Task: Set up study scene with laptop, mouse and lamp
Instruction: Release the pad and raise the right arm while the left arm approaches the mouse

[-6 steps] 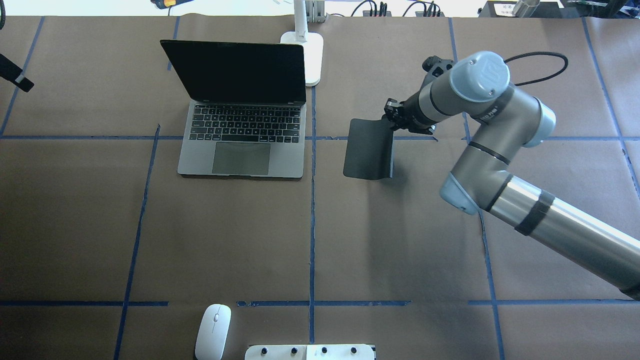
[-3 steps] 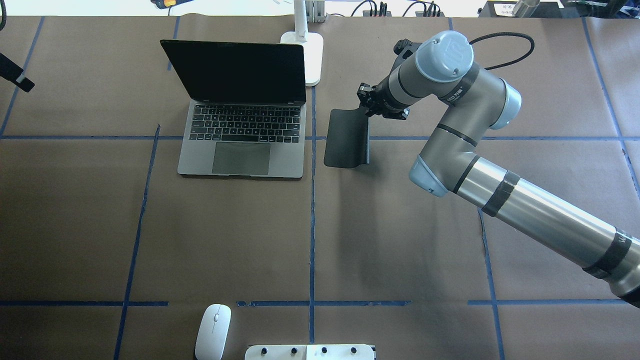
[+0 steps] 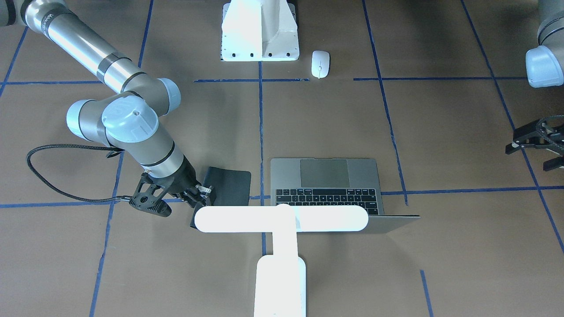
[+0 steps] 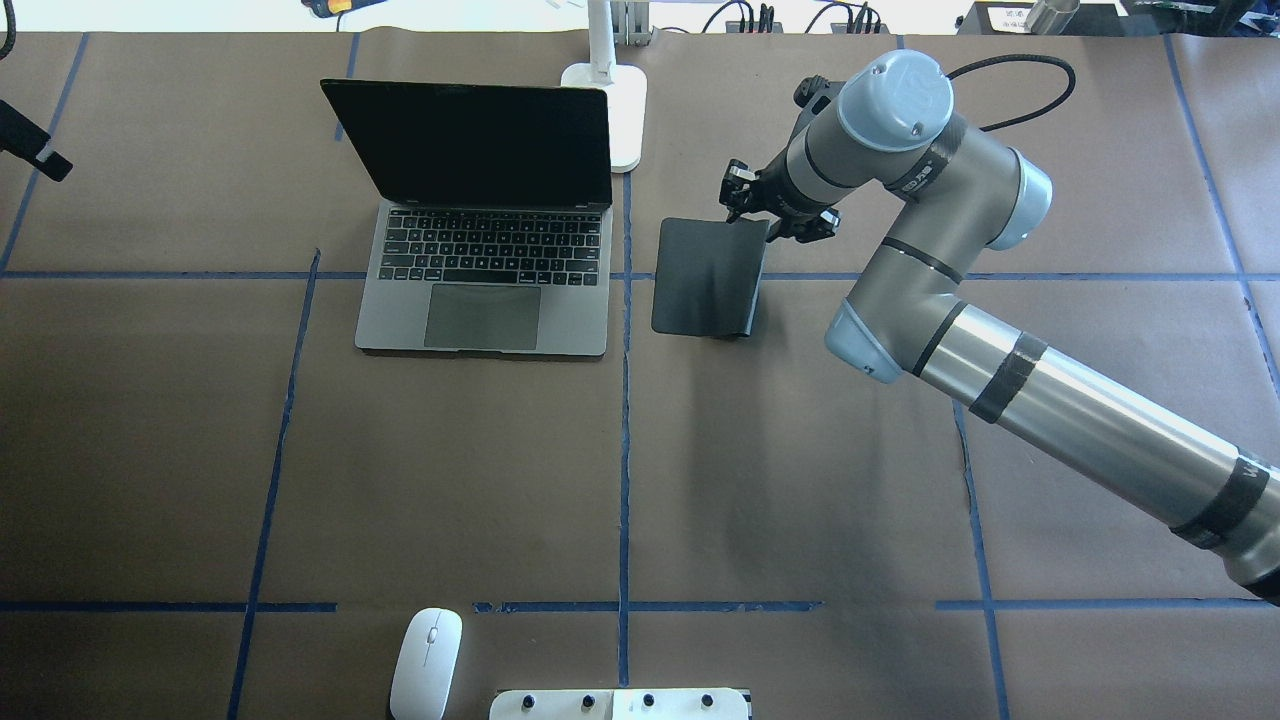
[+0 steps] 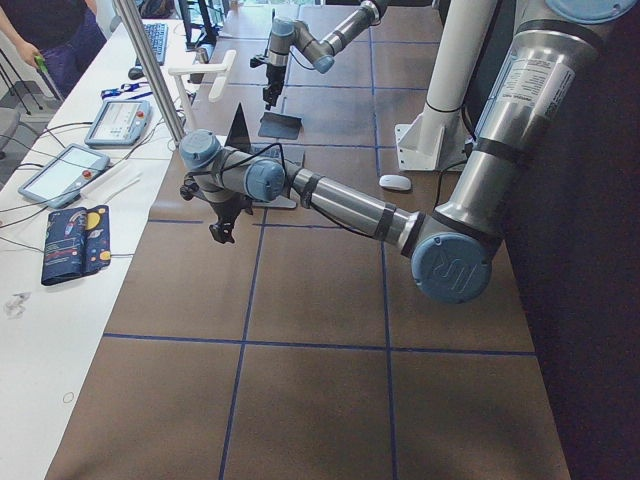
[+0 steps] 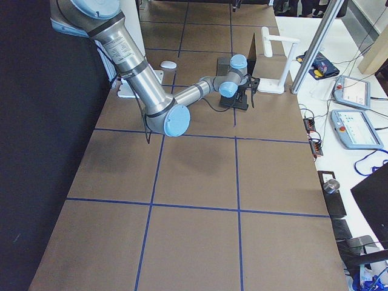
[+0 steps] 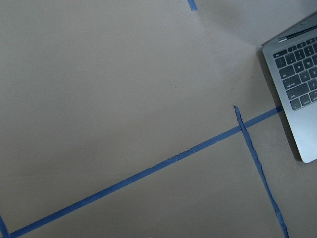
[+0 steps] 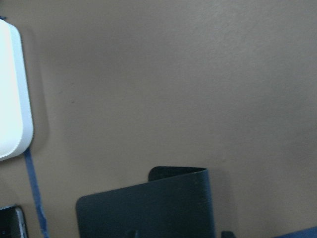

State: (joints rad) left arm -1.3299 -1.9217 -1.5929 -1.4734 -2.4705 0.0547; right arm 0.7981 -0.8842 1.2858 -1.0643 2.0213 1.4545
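Note:
The open dark-grey laptop [image 4: 485, 290] sits at the table's far middle; it also shows in the front view [image 3: 326, 182] and the left wrist view [image 7: 297, 74]. The white lamp [image 3: 282, 219] stands behind it, its base [image 4: 615, 110] by the screen's right corner. The white mouse [image 4: 427, 662] lies near the robot's base, seen too in the front view [image 3: 320, 64]. My right gripper [image 4: 765, 208] is opening at the far right corner of a black mouse pad [image 4: 705, 275], right of the laptop, its right edge curled up. My left gripper [image 3: 531, 149] hangs open and empty, far left.
The white bolted pedestal [image 3: 260, 31] stands at the near middle edge beside the mouse. Blue tape lines [image 4: 625, 450] cross the brown table cover. A black cable [image 3: 48, 176] loops from the right wrist. Operator desks with pendants [image 5: 115, 120] lie beyond the far edge.
My right gripper carried the black pad left toward the laptop, then tipped it flatter. The laptop, lamp, mouse and left arm have not moved.

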